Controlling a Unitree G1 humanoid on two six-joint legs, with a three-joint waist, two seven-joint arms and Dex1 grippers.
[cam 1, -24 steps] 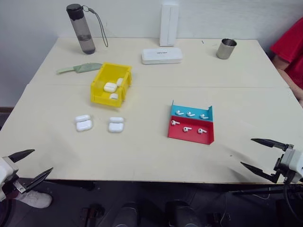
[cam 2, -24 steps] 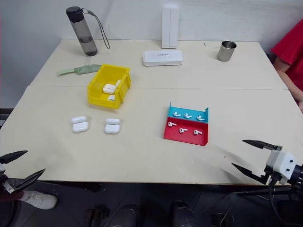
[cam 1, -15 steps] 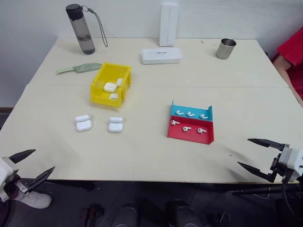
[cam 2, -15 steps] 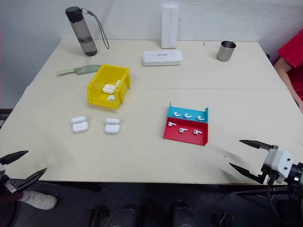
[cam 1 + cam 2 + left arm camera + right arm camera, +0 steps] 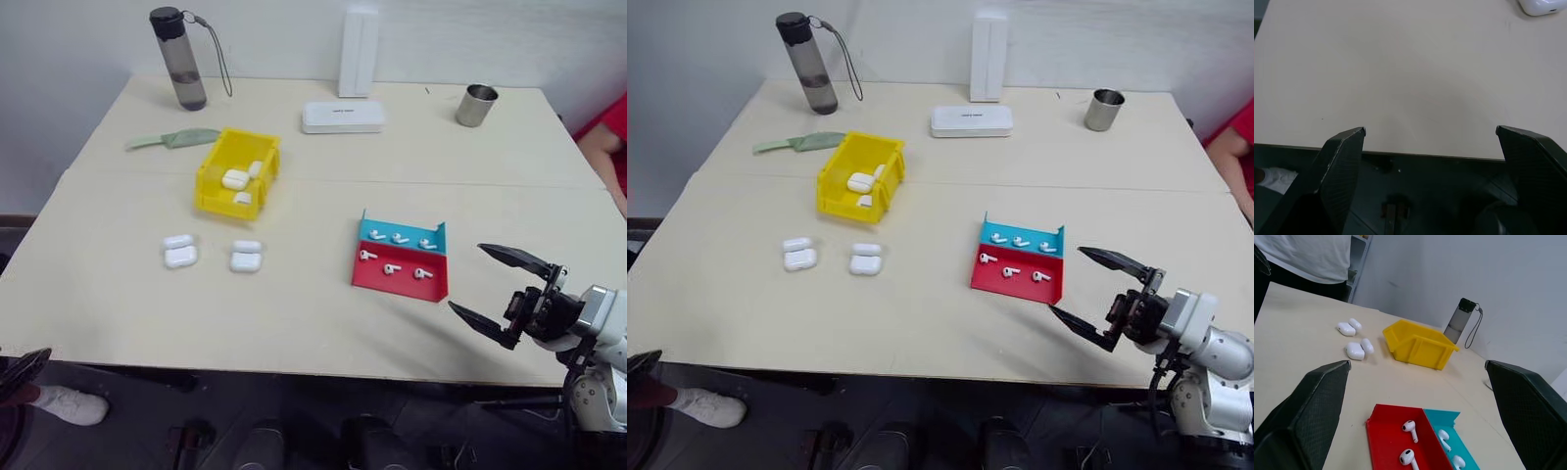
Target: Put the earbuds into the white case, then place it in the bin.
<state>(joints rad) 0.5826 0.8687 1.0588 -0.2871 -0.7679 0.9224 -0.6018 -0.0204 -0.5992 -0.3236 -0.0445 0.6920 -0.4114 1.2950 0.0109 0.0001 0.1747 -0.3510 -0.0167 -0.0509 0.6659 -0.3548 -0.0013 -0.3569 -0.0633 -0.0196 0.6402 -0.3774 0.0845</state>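
Several white earbuds (image 5: 391, 267) lie in a red and blue stepped tray (image 5: 432, 285). Left of it, two white cases (image 5: 245, 257) (image 5: 179, 252) lie on the table with lids open. Behind them stands the yellow bin (image 5: 213, 181) with more white cases (image 5: 235, 179) inside. My right gripper (image 5: 466, 277) hovers open and empty just right of the tray, pointing at it; the right wrist view shows its gripper (image 5: 1417, 364) facing the tray and bin. My left gripper (image 5: 1430, 129) is open and empty over the table's front left edge.
At the back of the table stand a grey bottle (image 5: 180, 59), an upright white box (image 5: 359, 39), a flat white box (image 5: 343, 117) and a metal cup (image 5: 477, 105). A green knife (image 5: 176, 139) lies left of the bin. A person's red sleeve (image 5: 609, 137) shows at the right.
My right gripper has moved in from the table's front right corner toward the tray. My left gripper has moved toward the lower left corner. The camera has shifted slightly.
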